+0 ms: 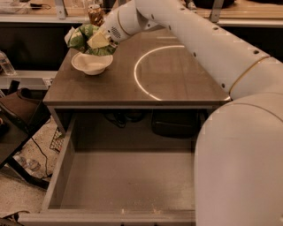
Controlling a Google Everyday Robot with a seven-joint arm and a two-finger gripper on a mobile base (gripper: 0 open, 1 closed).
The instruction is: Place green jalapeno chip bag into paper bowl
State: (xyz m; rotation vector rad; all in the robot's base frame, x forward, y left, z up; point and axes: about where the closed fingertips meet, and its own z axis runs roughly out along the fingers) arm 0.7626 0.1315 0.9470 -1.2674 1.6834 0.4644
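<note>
The claw (98, 42), at the end of the white arm (199, 31) that reaches in from the right, hangs over the far left corner of the desk (177, 84). Its pale fingers are pinched onto the green jalapeno chip bag (82, 37), which bulges out to the left of the claw and appears clear of the desk top. The bag's lower edge lies just above the rear rim of the paper bowl (92, 68), close to it or perhaps brushing it; contact cannot be told. The bowl stands upright near the left edge of the desk, and its hollow shows nothing inside.

Behind the bag, at the desk's back edge, stands a brownish jar (94, 13). A bright ring of light (141, 75) lies on the desk top, well apart from the bowl. Below the desk top, a drawer (128, 176) stands pulled open.

Progress, as judged: the bag is grasped, lifted and brought over the bowl, so pick-up and carry are done. Left to do: lower the bag into the hollow, let go, and draw the claw away.
</note>
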